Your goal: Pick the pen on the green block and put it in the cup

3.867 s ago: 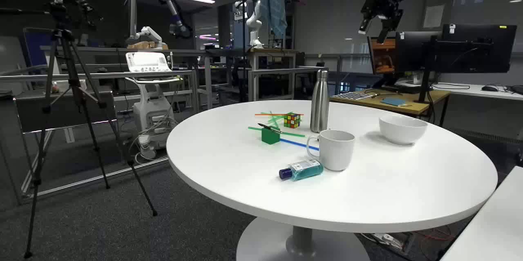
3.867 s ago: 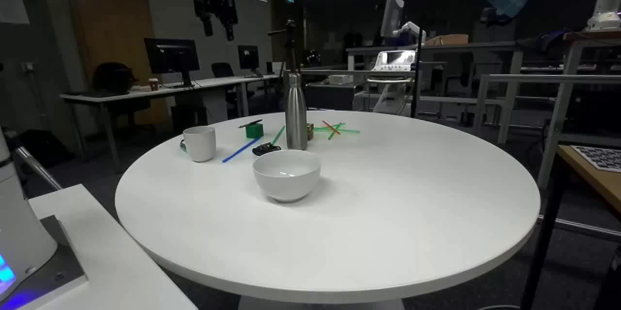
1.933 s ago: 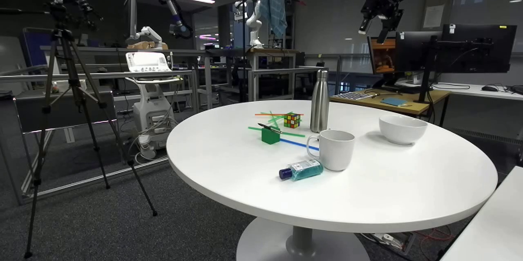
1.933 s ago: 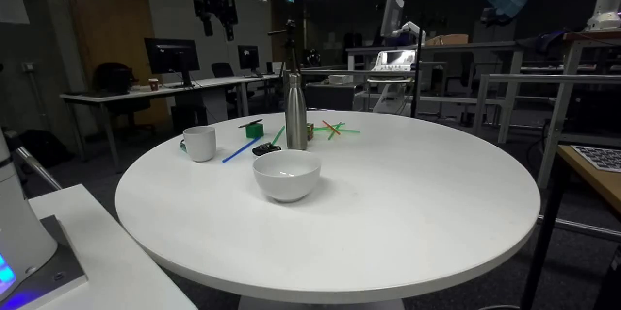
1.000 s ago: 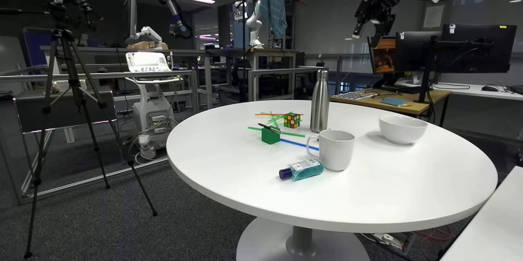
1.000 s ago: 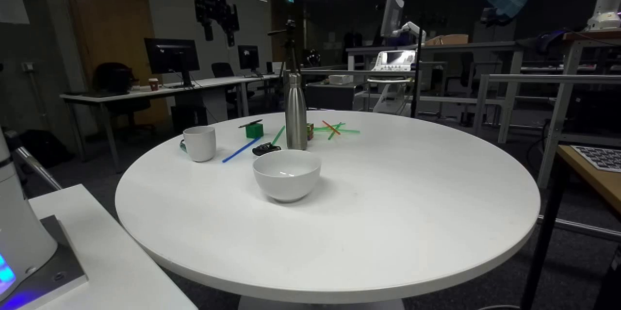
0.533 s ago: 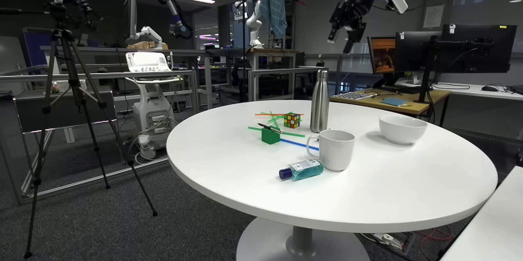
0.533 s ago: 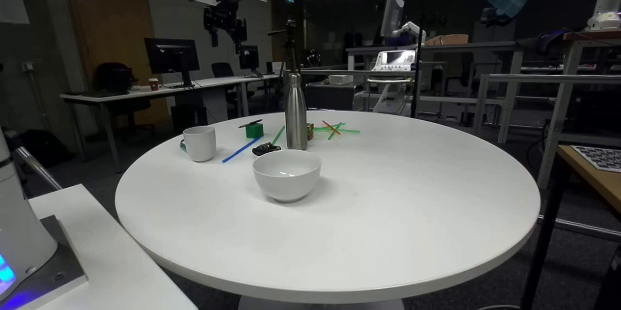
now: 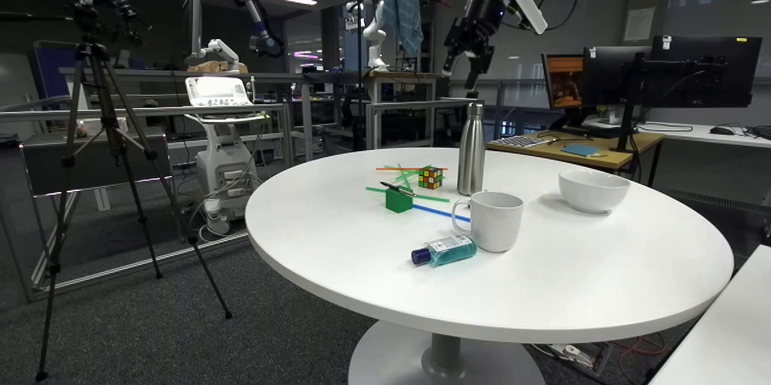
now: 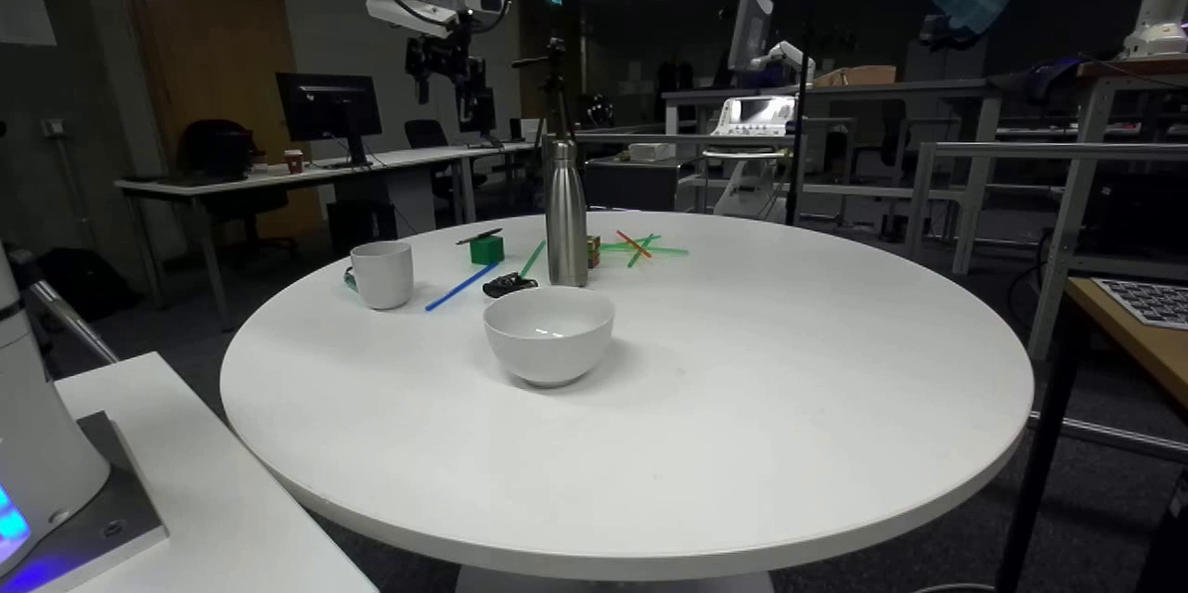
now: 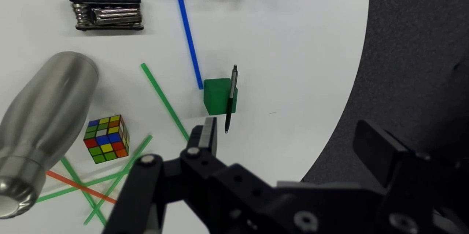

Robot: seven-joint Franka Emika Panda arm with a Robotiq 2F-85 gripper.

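The tool (image 11: 294, 143) hangs high over the worktop (image 11: 293, 51), its two fingers (image 11: 209, 135) spread wide apart. Well below it and apart from both fingers, the pen (image 11: 231, 97) lies across the top of the green block (image 11: 215, 96), both ends jutting past the block's edges; in the wrist view its black end shows just beside one fingertip, its silvery end pointing away. The blue straw (image 11: 188, 36) rests on the worktop with one end just beside the green block, and a green straw (image 11: 163, 98) lies near it. A puzzle cube (image 11: 107, 138) sits a little farther off, between that straw and an upright steel bottle (image 11: 51, 102), next to some green straws (image 11: 139, 151) crossed with an orange straw (image 11: 61, 178). A folding key set (image 11: 108, 13) lies between the steel bottle and the blue straw. Beyond, the cup (image 9: 500, 222) stands upright in both exterior views, with a small bottle (image 9: 452, 250) of blue-green liquid on its side just beside it. Farther out stands the white bowl (image 9: 593, 192), well apart from the pen.
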